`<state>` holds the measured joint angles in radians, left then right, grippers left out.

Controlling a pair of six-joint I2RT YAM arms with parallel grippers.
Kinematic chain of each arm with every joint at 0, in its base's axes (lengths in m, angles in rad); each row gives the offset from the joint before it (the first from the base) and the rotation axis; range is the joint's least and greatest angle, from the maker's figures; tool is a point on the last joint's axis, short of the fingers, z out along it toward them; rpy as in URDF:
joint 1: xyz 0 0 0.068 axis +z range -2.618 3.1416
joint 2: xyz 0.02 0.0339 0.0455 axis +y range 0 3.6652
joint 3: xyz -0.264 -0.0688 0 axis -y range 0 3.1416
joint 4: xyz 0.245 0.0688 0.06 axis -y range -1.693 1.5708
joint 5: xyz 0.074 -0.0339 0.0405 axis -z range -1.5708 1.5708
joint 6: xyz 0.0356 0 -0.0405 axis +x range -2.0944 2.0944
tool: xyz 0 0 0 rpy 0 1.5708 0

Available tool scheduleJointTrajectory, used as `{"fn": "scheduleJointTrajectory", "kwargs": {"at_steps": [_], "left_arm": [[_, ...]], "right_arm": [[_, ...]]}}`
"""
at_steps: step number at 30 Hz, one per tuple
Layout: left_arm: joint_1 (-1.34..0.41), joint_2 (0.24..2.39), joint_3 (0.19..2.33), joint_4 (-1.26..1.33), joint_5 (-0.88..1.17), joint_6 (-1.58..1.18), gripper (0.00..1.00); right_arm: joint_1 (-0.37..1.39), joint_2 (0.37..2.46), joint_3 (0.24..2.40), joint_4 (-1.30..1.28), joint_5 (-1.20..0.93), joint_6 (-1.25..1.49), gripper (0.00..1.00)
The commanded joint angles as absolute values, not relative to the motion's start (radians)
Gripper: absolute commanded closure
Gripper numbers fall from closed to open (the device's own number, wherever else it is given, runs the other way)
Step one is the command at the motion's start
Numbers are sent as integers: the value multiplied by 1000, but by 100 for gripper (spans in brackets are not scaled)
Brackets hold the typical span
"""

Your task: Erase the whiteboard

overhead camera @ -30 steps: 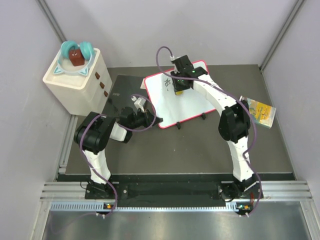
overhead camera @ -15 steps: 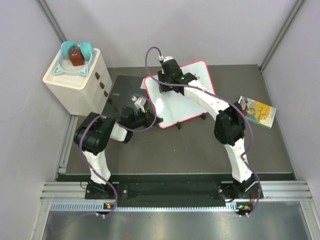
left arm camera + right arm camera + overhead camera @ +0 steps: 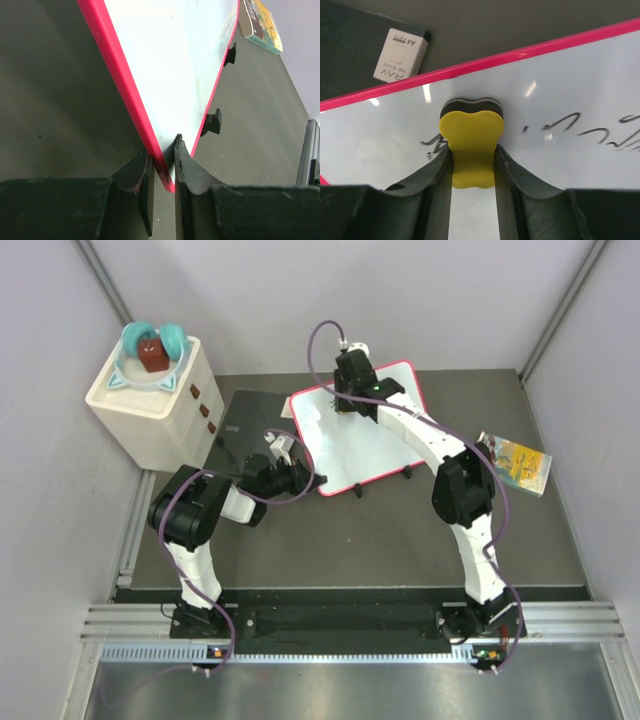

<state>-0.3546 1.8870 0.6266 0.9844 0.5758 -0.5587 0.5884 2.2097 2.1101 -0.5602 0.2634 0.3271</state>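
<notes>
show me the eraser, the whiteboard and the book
eraser (image 3: 471, 145), right wrist view, its yellow top
whiteboard (image 3: 352, 455), top external view, bare white surface
book (image 3: 515, 462), top external view, middle of cover

A drawer unit (image 3: 150, 410), dark slab (image 3: 245, 420) and booklet (image 3: 515, 462) sit apart.

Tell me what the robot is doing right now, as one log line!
left gripper: shut on whiteboard corner | right gripper: shut on yellow eraser, eraser on whiteboard near far edge | black scribbles: visible beside eraser
</notes>
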Motion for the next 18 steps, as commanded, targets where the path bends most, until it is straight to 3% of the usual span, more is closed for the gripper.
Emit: {"fn": "scheduleJointTrajectory", "kwargs": {"at_steps": [1,18], "left_arm": [[-396,1890,614,888,503,-387,100],[-400,1884,607,888,495,-382,100]], "right_arm": [[469,2247,2102,-621,307,348,100],[339,2214,2056,-643,242,357,100]]}}
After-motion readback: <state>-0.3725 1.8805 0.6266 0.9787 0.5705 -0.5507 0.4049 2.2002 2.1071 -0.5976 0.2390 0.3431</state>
